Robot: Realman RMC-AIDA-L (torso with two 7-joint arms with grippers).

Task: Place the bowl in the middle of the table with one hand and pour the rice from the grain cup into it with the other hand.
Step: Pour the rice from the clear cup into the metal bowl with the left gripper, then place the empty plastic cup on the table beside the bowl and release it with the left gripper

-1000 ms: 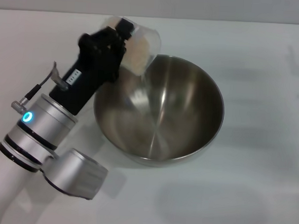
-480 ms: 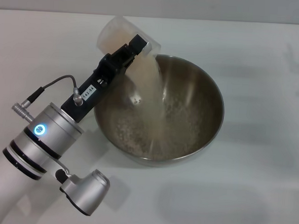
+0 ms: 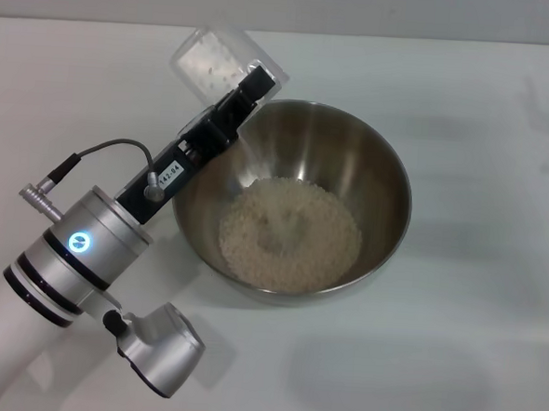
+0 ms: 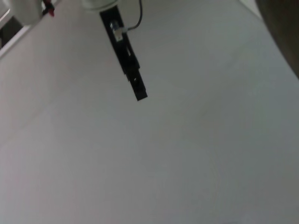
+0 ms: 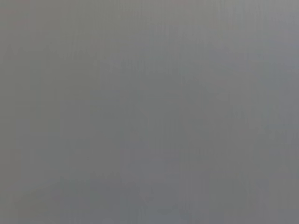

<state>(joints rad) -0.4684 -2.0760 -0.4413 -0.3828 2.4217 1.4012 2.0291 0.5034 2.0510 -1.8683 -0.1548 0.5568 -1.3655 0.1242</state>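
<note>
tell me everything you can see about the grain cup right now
The grain cup is a small, clear plastic cup with a squarish shape. It is held in the air by the left gripper, which is shut on it, just beyond the far-left rim of the bowl. It is tipped far over, mouth angled down toward the bowl. It looks nearly empty, with only a few pale specks clinging inside, while the rice lies heaped in the bowl. It touches only the gripper.
</note>
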